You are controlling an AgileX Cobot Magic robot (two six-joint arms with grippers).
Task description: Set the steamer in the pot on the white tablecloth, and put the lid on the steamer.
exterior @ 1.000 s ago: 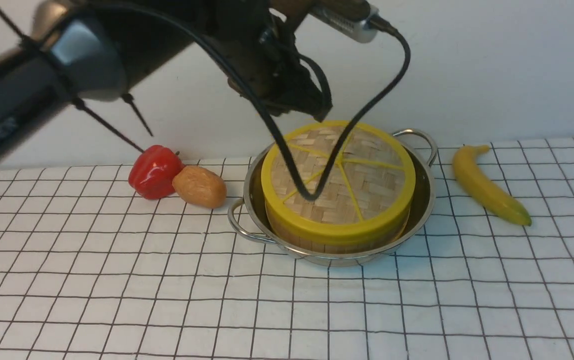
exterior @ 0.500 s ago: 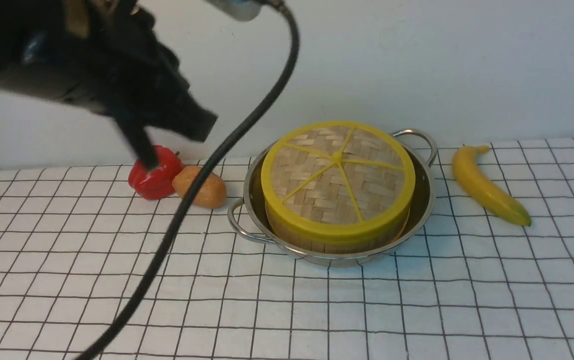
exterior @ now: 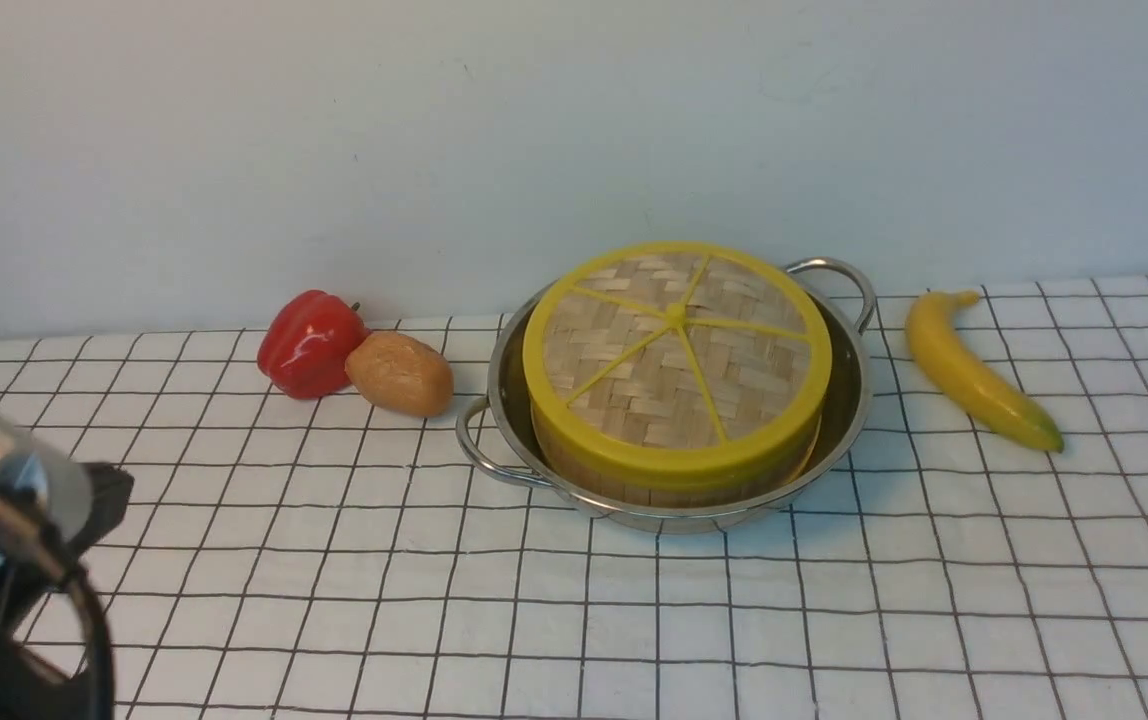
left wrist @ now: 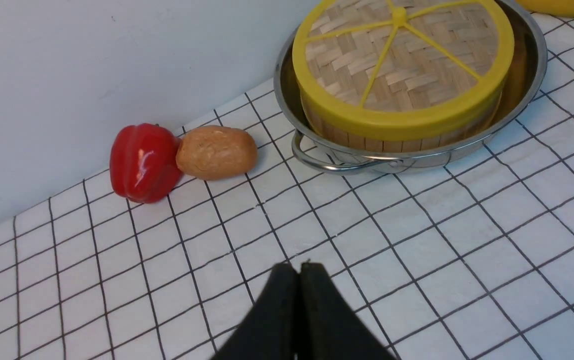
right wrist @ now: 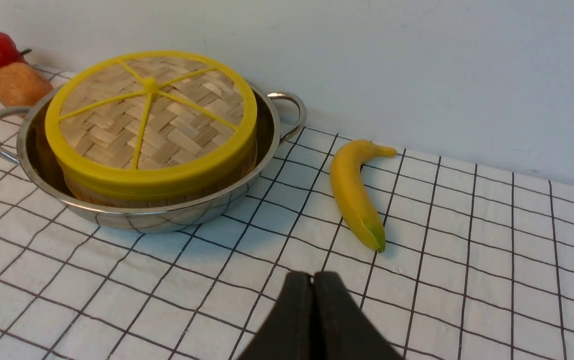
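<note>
The steel pot [exterior: 839,400] stands on the white gridded tablecloth [exterior: 574,600] at the back centre. The steamer sits inside it; only its wooden wall [exterior: 634,485] shows under the lid [exterior: 676,358], a woven disc with yellow rim and spokes that lies flat on top. The same stack shows in the left wrist view [left wrist: 402,60] and the right wrist view [right wrist: 149,117]. My left gripper [left wrist: 298,267] is shut and empty above the cloth, well short of the pot. My right gripper [right wrist: 312,276] is shut and empty, well above the cloth in front of the banana. The steamer's contents are hidden.
A red pepper [exterior: 309,343] and a brown potato [exterior: 399,373] lie left of the pot. A banana [exterior: 974,372] lies right of it. A pale wall runs close behind. Part of my left arm [exterior: 4,560] fills the front view's lower left corner.
My left arm has drawn back from above the lid, swinging left and down to the near left corner. The lid, steamer and pot have not moved.
</note>
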